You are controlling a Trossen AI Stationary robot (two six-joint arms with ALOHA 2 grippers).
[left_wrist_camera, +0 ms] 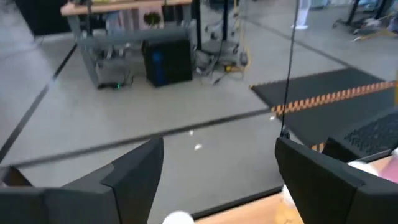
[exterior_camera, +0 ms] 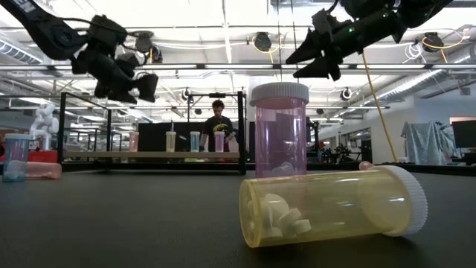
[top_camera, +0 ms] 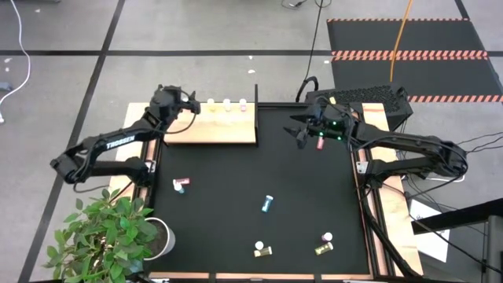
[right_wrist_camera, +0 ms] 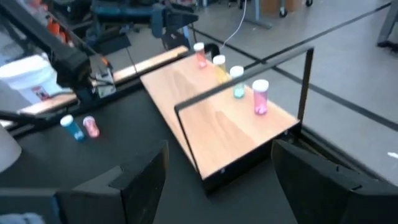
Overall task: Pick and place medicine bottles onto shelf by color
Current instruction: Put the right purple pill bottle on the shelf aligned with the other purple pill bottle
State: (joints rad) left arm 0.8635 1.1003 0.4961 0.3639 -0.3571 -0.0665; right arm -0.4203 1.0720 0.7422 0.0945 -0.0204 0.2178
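The shelf (top_camera: 212,130) is a pale wood board at the mat's far left. Several medicine bottles stand upright in a row along its far edge: pink (right_wrist_camera: 200,55), yellow (right_wrist_camera: 219,65), blue (right_wrist_camera: 238,81) and pink (right_wrist_camera: 260,96). My left gripper (top_camera: 189,106) hangs open just above the row's left end, with one white cap (left_wrist_camera: 179,218) below its fingers. My right gripper (top_camera: 302,132) is open and empty above the mat's far right part. More bottles lie or stand on the mat: a pink and blue pair (top_camera: 181,185), a blue one (top_camera: 268,204), two yellow ones (exterior_camera: 335,208) and a few others (exterior_camera: 279,130).
A thin black frame (right_wrist_camera: 308,81) rises at the shelf's right end. A potted plant (top_camera: 118,236) stands at the near left corner, and a black chair stands past the far right corner. A person (exterior_camera: 218,123) stands in the room behind.
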